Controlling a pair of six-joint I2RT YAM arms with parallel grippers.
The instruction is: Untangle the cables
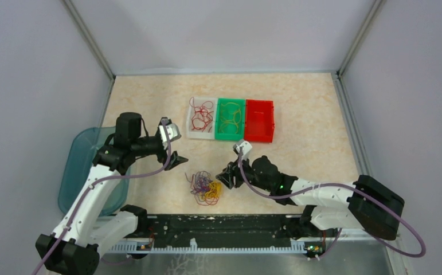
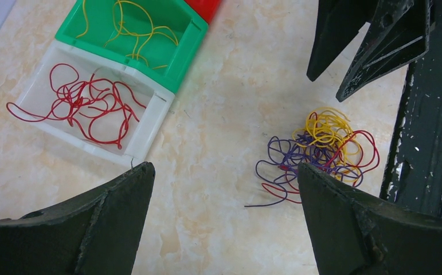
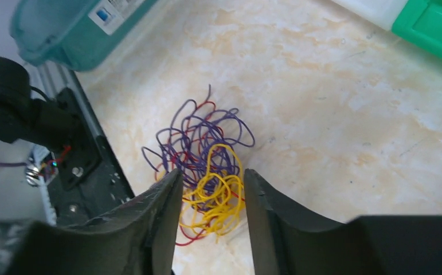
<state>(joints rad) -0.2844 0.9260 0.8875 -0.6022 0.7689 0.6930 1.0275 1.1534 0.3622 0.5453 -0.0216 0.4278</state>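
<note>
A: Where are the cables (image 1: 206,187)?

B: In a small knot on the table (image 1: 310,114), near the front, between the two arms. Purple, yellow and red ones are all mixed up there.

A: What is the right gripper (image 3: 212,177) doing?

B: It is still above the table, coming toward the knot, with its fingers a little apart. Some yellow loops lie beyond the fingertips, but nothing is pinched yet. It looks set to close on a yellow one.

A: And the left gripper (image 2: 224,212)?

B: It hangs above the table beside the knot, spread wide and holding nothing. From that spot it could grab the other side and pull.

A: Why are the bins there?

B: For sorting, it seems. The white bin (image 1: 200,136) has red cables (image 2: 86,103) in it, the green bin (image 1: 230,138) has yellow cables (image 2: 138,34), and a red bin (image 1: 259,120) sits next to them.

A: So is the job done?

B: No — the knot needs more pulling apart.
</note>
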